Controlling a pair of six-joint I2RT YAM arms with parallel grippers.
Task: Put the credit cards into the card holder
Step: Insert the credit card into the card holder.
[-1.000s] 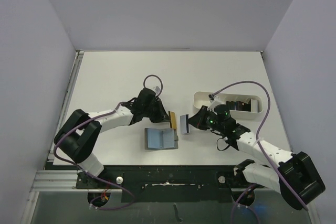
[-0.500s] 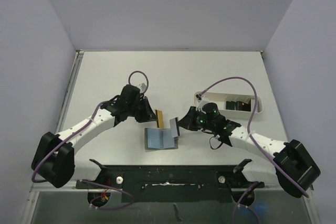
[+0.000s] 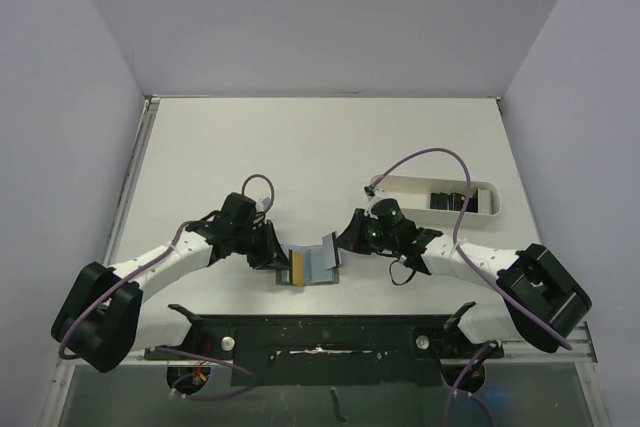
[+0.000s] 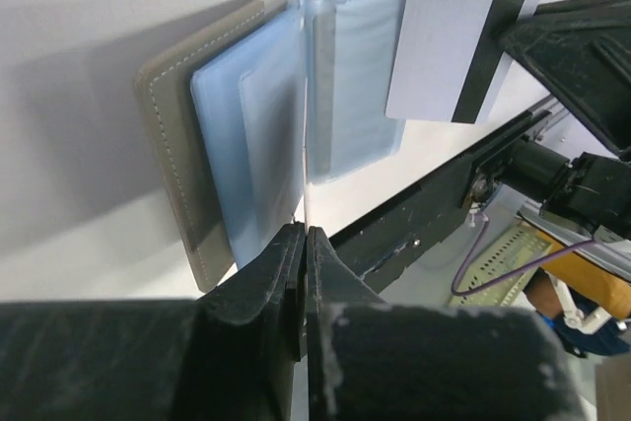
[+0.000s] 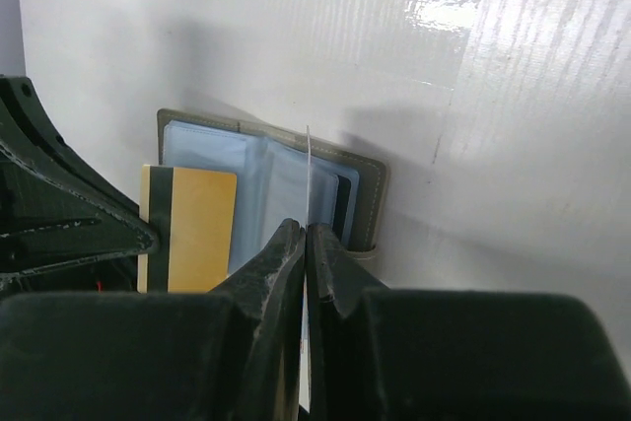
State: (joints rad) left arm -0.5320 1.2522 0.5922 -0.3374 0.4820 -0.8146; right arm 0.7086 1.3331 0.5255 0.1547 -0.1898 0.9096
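Top external — left tool pinches a gold card, right tool a pale card, over the open card holder.

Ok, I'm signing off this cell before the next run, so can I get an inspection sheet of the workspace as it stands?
Surface: white tabletop, glossy in patches.
Job's things: grey-olive folding wallet with light blue pockets lies open; orange card with dark stripe at its left end, pale card with dark stripe at its right end; dark cards in white oblong tray.
Clutter: nothing seen.
Tools: left tool shut on the orange card; right tool shut on the pale card.
Cables: purple cables loop over both arms, off the wallet.
Surroundings: pale lilac walls on three sides.
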